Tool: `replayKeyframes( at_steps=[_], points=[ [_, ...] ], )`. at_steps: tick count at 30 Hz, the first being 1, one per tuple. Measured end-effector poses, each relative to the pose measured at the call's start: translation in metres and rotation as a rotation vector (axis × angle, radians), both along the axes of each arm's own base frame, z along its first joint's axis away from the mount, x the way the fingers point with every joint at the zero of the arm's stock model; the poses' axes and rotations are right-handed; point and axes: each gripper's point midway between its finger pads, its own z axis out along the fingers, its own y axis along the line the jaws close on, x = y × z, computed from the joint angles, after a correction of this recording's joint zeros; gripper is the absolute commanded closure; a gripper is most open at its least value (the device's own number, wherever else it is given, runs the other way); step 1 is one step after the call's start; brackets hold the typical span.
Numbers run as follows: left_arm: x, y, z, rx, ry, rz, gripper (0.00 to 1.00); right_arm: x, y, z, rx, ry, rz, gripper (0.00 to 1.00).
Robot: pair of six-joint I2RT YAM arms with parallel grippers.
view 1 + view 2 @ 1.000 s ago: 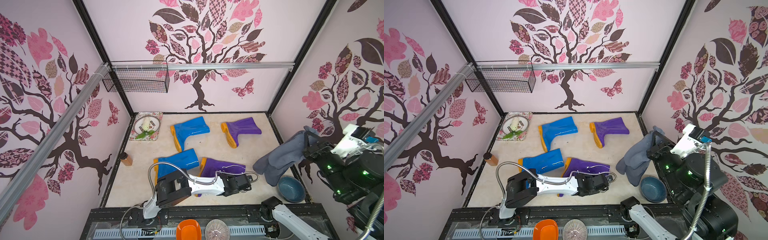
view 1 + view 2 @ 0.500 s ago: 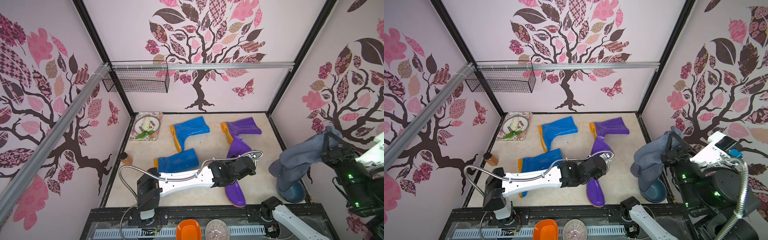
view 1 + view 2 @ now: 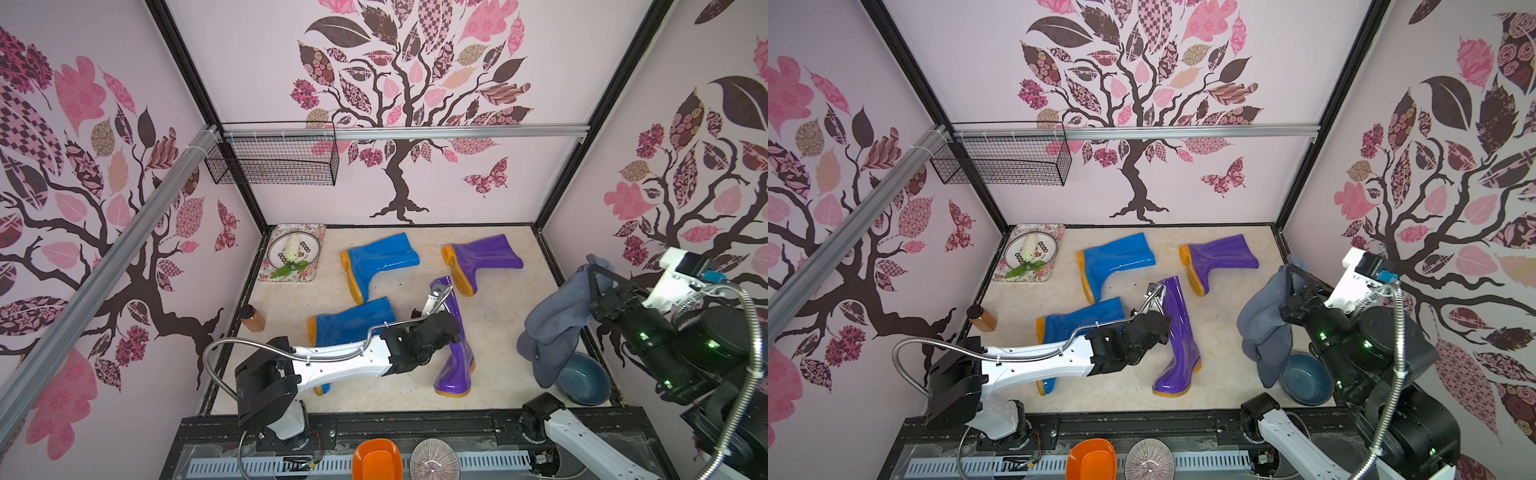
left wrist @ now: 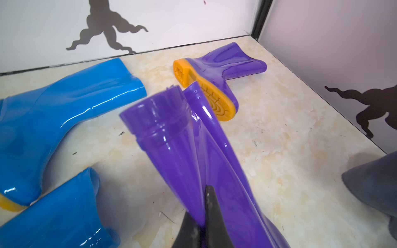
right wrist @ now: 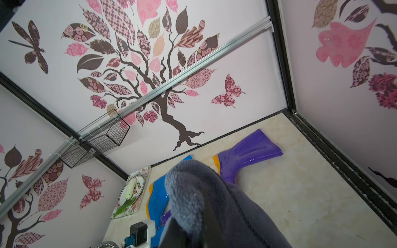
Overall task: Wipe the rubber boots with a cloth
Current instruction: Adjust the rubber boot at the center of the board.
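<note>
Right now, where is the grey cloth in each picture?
In a top view: the cloth hangs from the right end effector, near the blue bowl.
In a top view: the cloth, same spot beside the blue bowl.
Left wrist: cloth corner at the edge, past the standing purple boot.
Right wrist: the cloth close up, filling the foreground.
Shared landmark: the lying purple boot, seen in all four.

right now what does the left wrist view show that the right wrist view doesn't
Only the left wrist view: the left hand shut on the shaft of the held purple boot.
Only the right wrist view: the wire basket and the floral tray.
Both: the cloth, the lying purple boot and a blue boot.
</note>
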Motion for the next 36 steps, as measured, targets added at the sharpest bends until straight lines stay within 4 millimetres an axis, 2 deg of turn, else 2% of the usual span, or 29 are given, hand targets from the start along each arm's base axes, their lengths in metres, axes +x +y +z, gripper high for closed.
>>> replayKeyframes(
  at_steps=[4,10,16,25,30,36],
  points=[
    [-0.002,-0.004,0.003,-0.048,0.012,0.002,1.0,0.004,0.006,-0.008,-0.011,0.021,0.024,1.0],
    [-0.005,-0.02,0.009,-0.063,0.03,-0.02,1.0,0.002,0.003,-0.004,-0.023,0.007,0.013,1.0],
    [-0.01,-0.047,0.025,-0.062,0.053,-0.041,1.0,-0.009,-0.014,0.014,-0.015,-0.04,-0.053,1.0],
    [-0.036,-0.089,0.059,-0.13,0.095,-0.05,1.0,-0.018,-0.029,0.034,-0.004,-0.082,-0.118,1.0],
    [-0.037,-0.097,0.056,-0.178,0.143,-0.045,1.0,-0.021,-0.034,0.041,-0.009,-0.097,-0.143,1.0],
    [-0.032,-0.117,0.051,-0.261,0.186,-0.083,1.0,-0.02,-0.037,0.042,-0.023,-0.088,-0.159,1.0]
  ],
)
